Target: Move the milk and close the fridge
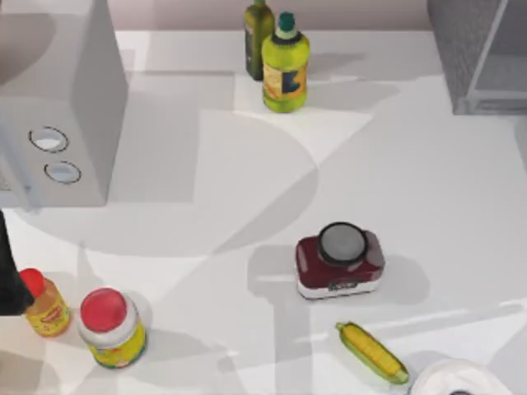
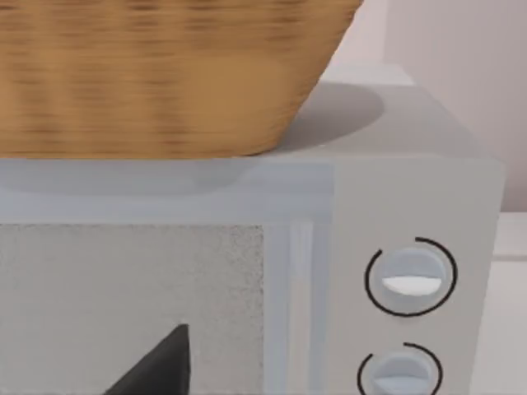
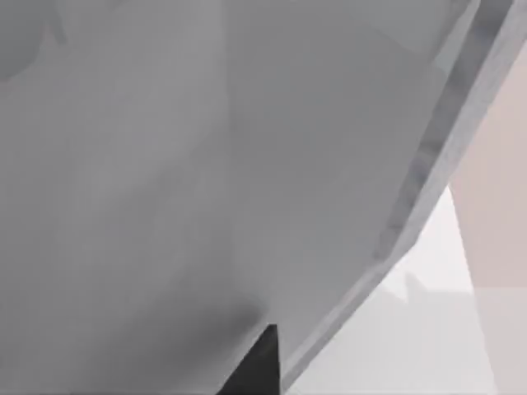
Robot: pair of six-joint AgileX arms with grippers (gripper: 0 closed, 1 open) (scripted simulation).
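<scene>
The left gripper appears in the left wrist view as a dark wedge in front of the microwave. Whether it is open or closed I cannot tell. It faces the speckled door panel, with two round dials beside that panel. A woven basket sits on top of the microwave. In the top view the left arm is a dark shape at the left edge of the frame, just below the microwave, which fills the upper left.

The right gripper shows as a dark tip in the right wrist view, close to a broad pale grey surface with a darker strip along its edge. Its state cannot be told either. What that surface belongs to is not clear.

The fridge stands in the upper right corner of the top view. Its speckled grey casing is cut off by the frame, with a paler panel inside its outline.

On the table, nearest the left arm, a small orange bottle stands at lower left, with a red-lidded jar just beside it. A dark red container with a round grey lid sits right of centre. A corn cob lies below it, near a white round object in the lower right corner. At top centre a dark olive bottle and a yellow-green bottle stand close together.
</scene>
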